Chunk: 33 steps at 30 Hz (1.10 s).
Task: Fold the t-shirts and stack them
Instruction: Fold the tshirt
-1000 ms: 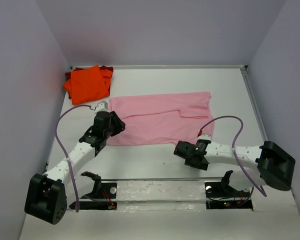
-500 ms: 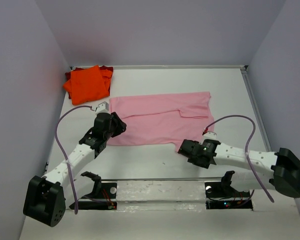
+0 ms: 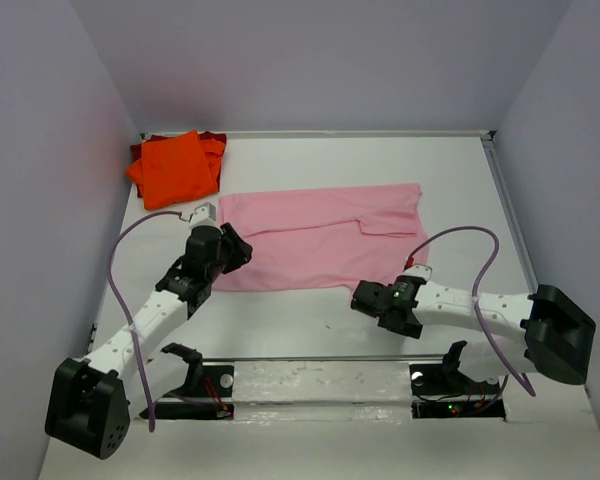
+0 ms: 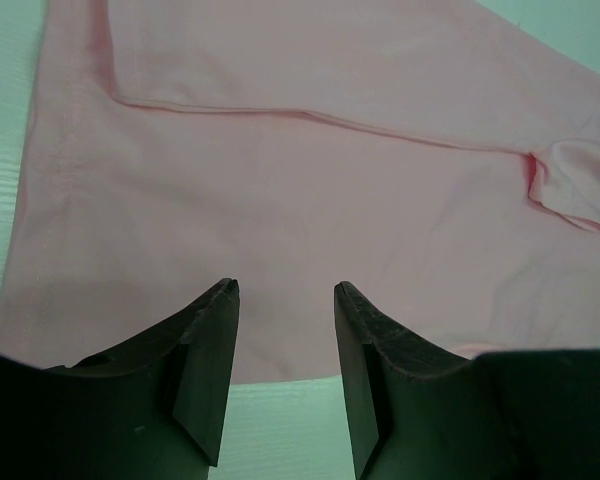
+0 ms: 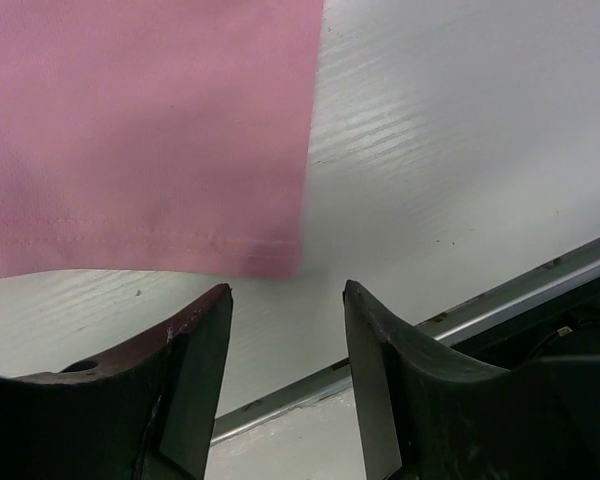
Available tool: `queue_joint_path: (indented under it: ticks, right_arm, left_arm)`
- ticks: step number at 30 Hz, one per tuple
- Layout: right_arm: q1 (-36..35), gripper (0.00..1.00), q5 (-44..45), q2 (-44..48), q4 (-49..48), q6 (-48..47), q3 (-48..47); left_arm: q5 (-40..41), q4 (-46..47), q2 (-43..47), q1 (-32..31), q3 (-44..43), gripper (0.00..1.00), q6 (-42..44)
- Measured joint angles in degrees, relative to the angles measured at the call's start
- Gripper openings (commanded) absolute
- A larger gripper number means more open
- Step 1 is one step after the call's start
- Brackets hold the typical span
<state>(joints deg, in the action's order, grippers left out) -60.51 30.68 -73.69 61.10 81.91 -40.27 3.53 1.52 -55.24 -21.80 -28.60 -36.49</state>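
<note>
Bases of both arms sit at the near edge of the table (image 3: pixel 460 200), the left arm reaching forward along the left side and the right arm stretched low across the near right.

The right gripper (image 3: pixel 360 296) hangs just above bare table (image 5: pixel 430 180). Its jaws stand apart with nothing between them, and the wrist view shows only white surface in the gap. The near right corner of the pink t-shirt (image 5: pixel 140 120) lies just ahead of the fingertips, its hem flat on the table. A metal rail (image 5: pixel 480 310) runs along the table's edge beside that gripper.

The left gripper (image 3: pixel 240 250) is poised over the near left part of the same shirt. In its wrist view the left gripper (image 4: pixel 285 290) also has parted jaws that grasp nothing, with the tips over the shirt's near hem. Whether they touch the cloth cannot be told.

The pink t-shirt (image 3: pixel 320 235) lies spread flat in the middle of the table, long side running left to right. The edge of a folded-over layer crosses the cloth (image 4: pixel 310 180) beyond the left fingers.

Farther back, in the far left corner, the orange t-shirt (image 3: pixel 175 168) rests folded on top of the dark red t-shirt (image 3: pixel 138 150), whose edges show around it. This stack is apart from the pink shirt.
</note>
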Motion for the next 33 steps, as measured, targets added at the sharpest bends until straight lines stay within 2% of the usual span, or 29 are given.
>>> queue_joint_path:
  ticks: [9, 11, 18, 25, 31, 33]
  right_arm:
    - [0.0, 0.54, 0.6, -1.0, 0.3, -0.1, -1.8]
    - [0.0, 0.5, 0.4, -1.8, 0.0, -0.2, -1.8]
    - [0.0, 0.5, -0.9, -6.8, -2.0, -0.7, -1.5]
    - [0.0, 0.46, -2.0, -7.2, -3.1, -1.3, -1.2]
    - [0.0, 0.36, -3.0, -5.8, -3.3, -2.4, -0.3]
    - [0.0, 0.24, -3.3, -5.8, -3.4, -2.8, -0.2]
  left_arm:
    - [-0.1, 0.1, 1.7, -0.1, 0.7, 0.52, 0.0]
    - [-0.2, 0.1, 1.8, -0.3, 0.9, 0.52, 0.0]
    - [-0.5, 0.2, 1.8, -0.4, 0.9, 0.52, 0.0]
    - [-0.7, 0.4, 2.8, -0.5, 1.0, 0.52, 0.0]
    - [-1.1, 0.7, 3.1, -0.7, 1.0, 0.52, 0.0]
    - [-1.2, 1.0, 3.1, -0.7, 1.2, 0.52, 0.0]
